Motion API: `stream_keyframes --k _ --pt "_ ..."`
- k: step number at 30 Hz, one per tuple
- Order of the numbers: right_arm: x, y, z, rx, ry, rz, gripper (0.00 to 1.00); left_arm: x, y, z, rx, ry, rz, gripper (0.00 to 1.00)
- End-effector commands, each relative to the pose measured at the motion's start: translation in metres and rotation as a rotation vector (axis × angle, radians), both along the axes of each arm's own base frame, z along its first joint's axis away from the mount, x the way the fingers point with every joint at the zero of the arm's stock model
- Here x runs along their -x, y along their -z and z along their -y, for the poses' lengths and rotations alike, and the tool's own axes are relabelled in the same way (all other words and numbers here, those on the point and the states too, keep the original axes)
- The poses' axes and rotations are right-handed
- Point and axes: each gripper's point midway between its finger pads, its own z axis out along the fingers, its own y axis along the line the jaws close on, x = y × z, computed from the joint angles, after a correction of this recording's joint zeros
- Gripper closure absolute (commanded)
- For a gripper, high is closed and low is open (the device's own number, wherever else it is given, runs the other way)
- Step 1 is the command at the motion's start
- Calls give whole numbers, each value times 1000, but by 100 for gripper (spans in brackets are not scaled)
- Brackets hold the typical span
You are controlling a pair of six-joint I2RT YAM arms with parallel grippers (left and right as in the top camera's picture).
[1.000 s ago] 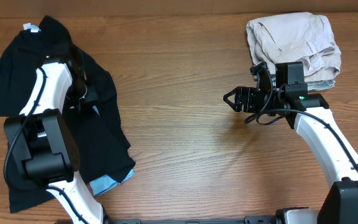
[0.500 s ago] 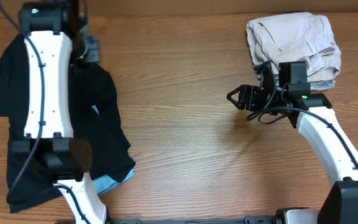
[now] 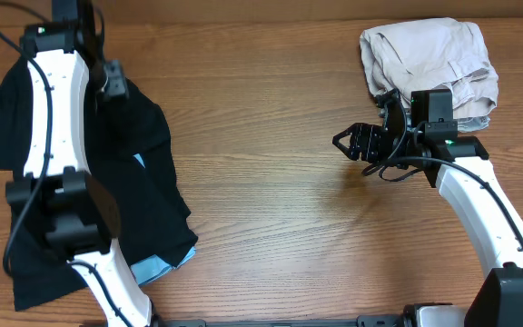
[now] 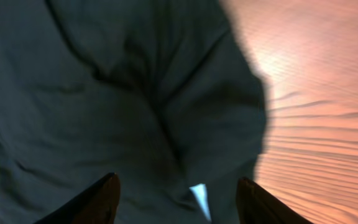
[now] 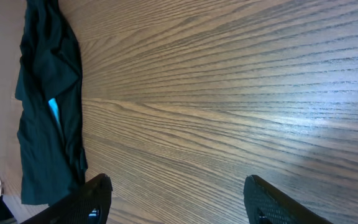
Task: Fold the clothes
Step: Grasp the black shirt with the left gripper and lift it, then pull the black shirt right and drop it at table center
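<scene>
Overhead, the tabletop (image 3: 261,209) carries black shirts (image 3: 152,173) heaped at 9 o'clock, folded beige pieces (image 3: 425,54) at 1 o'clock and a light blue T-shirt (image 3: 152,270) edge at 7. The left tool (image 4: 179,193) gapes wide, empty, above the black fabric; the right tool (image 5: 178,186), equally wide, hovers over bare wood.

White arm links (image 3: 51,100), black joints (image 3: 62,213), black cables (image 3: 407,165), green status lights (image 3: 444,142), black tool fingers (image 5: 87,200).
</scene>
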Motion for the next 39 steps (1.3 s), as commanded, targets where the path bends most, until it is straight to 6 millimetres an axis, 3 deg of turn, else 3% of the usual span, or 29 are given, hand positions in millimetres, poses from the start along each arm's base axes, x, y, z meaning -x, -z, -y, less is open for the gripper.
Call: stream_keyframes --k 1,7,9,12,13,16,20,26,29,35,38,39 --pt "-7 -22 0 -6 6 59 28 11 48 -9 9 -24 -127 37" --pt "-8 -21 1 0 10 60 28 17 84 -14 26 -37 -219 41" --pt "-8 -21 2 3 12 59 28 18 87 -14 27 -37 -226 54" --pt "-8 -21 2 6 14 60 28 17 86 -14 25 -37 -221 91" --pt "-8 -21 2 6 14 60 28 16 85 -15 23 -37 -218 96" --pt "-8 -21 2 6 14 60 28 18 74 -14 23 -37 -220 96" --pt "-8 -21 2 6 14 62 28 18 37 -12 21 -32 -210 96" --pt "-8 -21 2 6 14 60 28 10 -55 6 18 11 -49 96" --pt "-8 -21 2 6 14 60 28 3 -97 42 91 132 89 96" --pt "-7 -22 2 0 22 52 33 9 -165 108 100 286 289 96" --pt "-6 -35 3 -1 22 88 36 11 -190 148 107 383 376 96" --pt "-4 -54 6 -2 31 126 36 10 -202 176 117 448 431 96"
